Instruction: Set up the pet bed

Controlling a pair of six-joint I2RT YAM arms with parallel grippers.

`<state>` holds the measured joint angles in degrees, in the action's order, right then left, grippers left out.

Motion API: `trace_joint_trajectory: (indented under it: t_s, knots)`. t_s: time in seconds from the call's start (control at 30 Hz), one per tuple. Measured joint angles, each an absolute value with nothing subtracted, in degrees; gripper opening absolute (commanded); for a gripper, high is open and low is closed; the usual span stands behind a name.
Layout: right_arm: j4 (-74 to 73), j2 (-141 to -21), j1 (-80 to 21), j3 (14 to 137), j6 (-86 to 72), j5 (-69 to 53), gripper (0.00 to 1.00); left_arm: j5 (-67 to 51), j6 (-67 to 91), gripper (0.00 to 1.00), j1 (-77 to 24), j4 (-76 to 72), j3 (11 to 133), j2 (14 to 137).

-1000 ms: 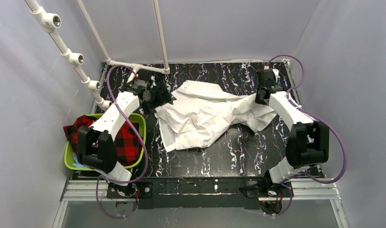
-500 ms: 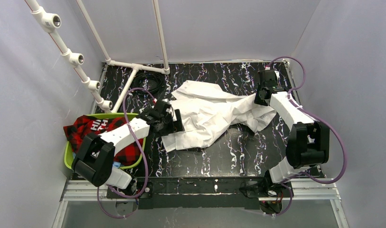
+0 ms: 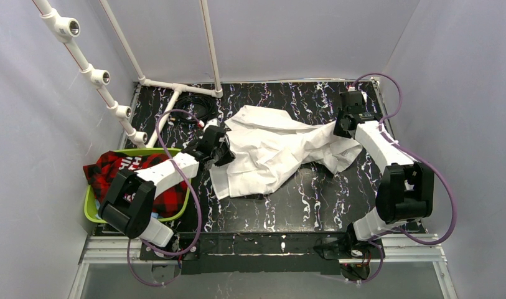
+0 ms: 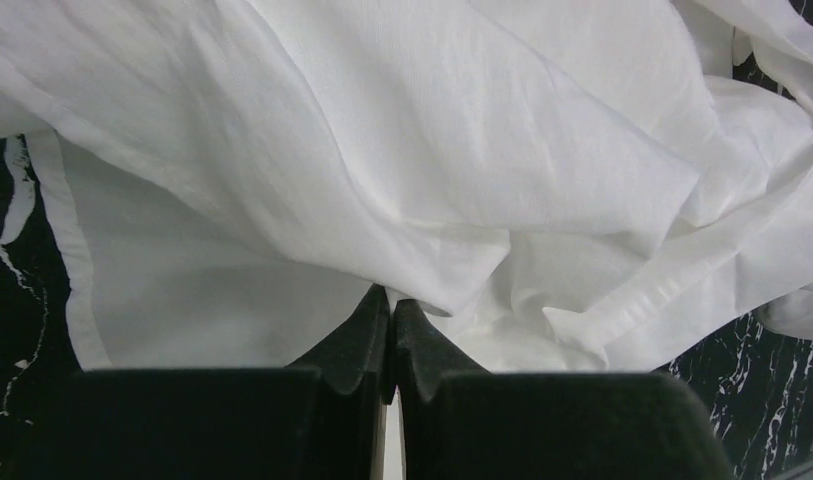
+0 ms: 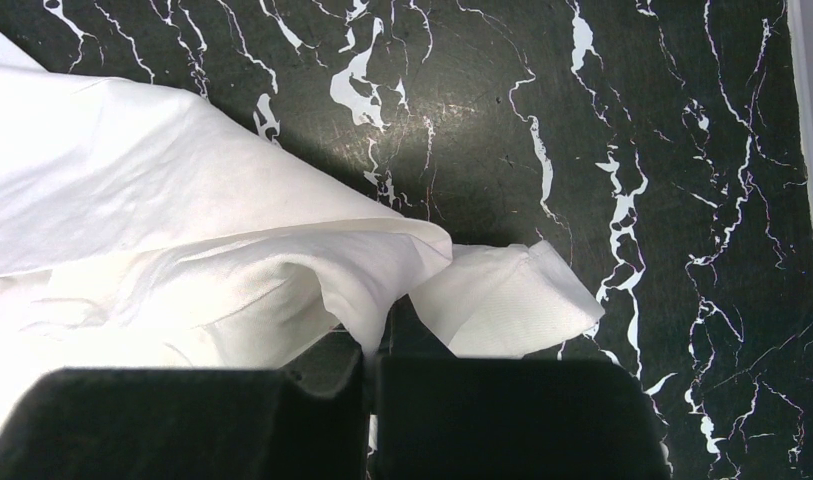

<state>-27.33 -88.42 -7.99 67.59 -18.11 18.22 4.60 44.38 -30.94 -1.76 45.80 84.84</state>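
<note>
A light, limp white sheet (image 3: 275, 149) lies crumpled on the tabletop (image 3: 312, 199), the left hand (image 3: 224, 144) pinched shut on a fold at its left side, the right hand (image 3: 338, 129) likewise on its right corner; hems likely give the surest hold.

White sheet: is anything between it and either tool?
Nothing visible. The left tool is shut on a fold of the white sheet at its left side; the right tool pinches its far right edge.
</note>
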Motion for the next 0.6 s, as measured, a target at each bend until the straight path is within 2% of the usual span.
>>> trace_joint_trajectory:
  t_s: [0.23,0.43,0.53,0.6]
  knots:
    - [-28.25,-87.83,-7.92,67.81,-17.76,18.20,0.01,6.07,39.59,0.00,-25.36,13.17,60.69,84.53]
    - [-28.51,-87.46,-7.88,68.90,-17.80,15.35,0.01,0.08,33.45,0.00,-11.53,25.19,77.23,84.01]
    - [-28.71,-88.27,-7.90,68.97,-17.93,14.66,0.01,-4.01,31.75,0.00,-10.46,27.92,82.11,85.86]
    - [-29.78,-89.86,-7.88,69.47,-18.15,16.23,0.01,-6.70,31.38,0.12,-10.79,28.86,83.02,87.96]
